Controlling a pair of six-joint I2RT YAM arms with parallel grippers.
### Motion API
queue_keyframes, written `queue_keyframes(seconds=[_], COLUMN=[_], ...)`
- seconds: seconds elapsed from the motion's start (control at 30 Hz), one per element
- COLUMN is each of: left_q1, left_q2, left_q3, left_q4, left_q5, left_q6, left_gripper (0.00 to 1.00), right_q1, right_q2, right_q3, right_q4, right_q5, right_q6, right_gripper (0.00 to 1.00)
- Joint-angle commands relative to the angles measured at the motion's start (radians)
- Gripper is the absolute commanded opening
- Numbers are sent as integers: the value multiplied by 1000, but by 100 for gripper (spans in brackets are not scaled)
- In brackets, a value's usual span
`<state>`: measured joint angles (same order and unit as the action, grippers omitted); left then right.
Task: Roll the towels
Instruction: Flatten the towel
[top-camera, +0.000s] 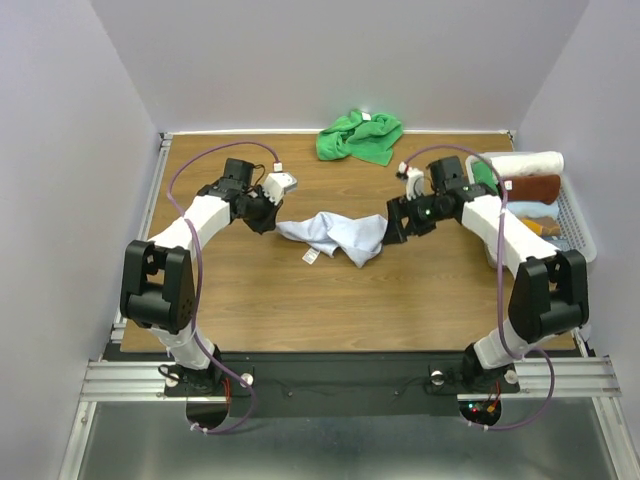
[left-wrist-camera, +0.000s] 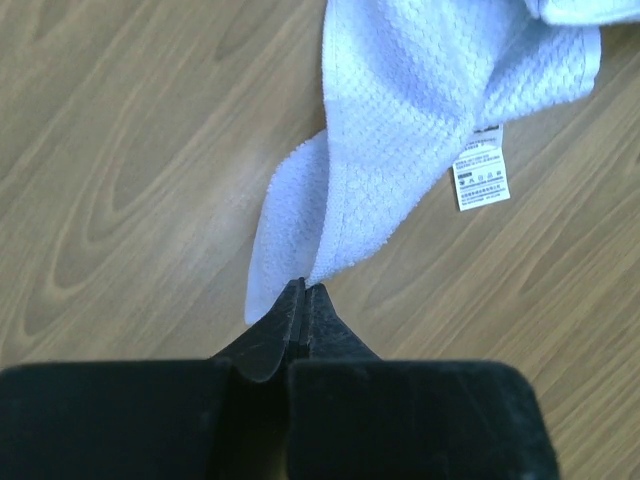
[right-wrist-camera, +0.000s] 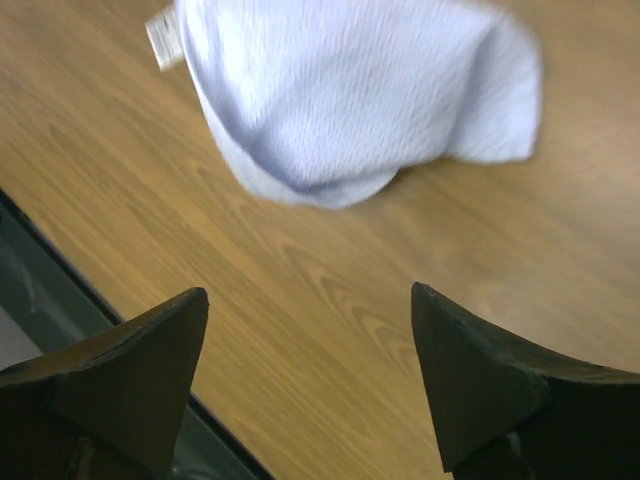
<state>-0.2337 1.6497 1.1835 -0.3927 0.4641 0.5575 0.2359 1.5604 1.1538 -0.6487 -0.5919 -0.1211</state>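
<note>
The pale bluish-white towel (top-camera: 335, 235) lies crumpled at the table's middle, its small label (top-camera: 311, 257) on the near side. My left gripper (top-camera: 270, 222) is shut on the towel's left corner. In the left wrist view the towel (left-wrist-camera: 400, 120) runs down into the closed left gripper (left-wrist-camera: 305, 288), with the label (left-wrist-camera: 481, 180) to the right. My right gripper (top-camera: 390, 232) stands open just off the towel's right end, holding nothing. In the right wrist view the towel (right-wrist-camera: 350, 90) lies beyond the wide-open right gripper (right-wrist-camera: 309, 292). The green towel (top-camera: 360, 137) sits bunched at the far edge.
A white basket (top-camera: 578, 225) at the right edge holds a cream-white rolled towel (top-camera: 520, 163), a brown rolled towel (top-camera: 532, 187) and other cloths. Grey walls enclose the wooden table (top-camera: 300, 300) on three sides.
</note>
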Motion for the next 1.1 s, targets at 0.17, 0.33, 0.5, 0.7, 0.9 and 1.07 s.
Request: queue_keyframes(seconds=[0.17,0.33,0.5,0.7,0.9,1.07], left_q1=[-6,-3,4,7,7,26], left_q2=[-59,-50,-30,-25,-22,-25], left_q3=[-45,-44,-36,-41,-58,-51], left_q4=[-32,-32,-40,-34,-14,-12], left_q5=[-25,-2,25,38,39,42], left_q6=[38,7,-10,-19,-28,-39], left_gripper=[0,0,0,0,0,0], right_q1=[176,313,401,424,424,419], right_q2=[163,282,375,431,460,432], right_q3=[372,418,432,449,492,511], right_q4=[-32,-22,12,50,54,52], right_q5=[167,311,454,586,632,670], right_q6=[50,64,112,153,166,170], right_gripper=[68,68,75,70,36,1])
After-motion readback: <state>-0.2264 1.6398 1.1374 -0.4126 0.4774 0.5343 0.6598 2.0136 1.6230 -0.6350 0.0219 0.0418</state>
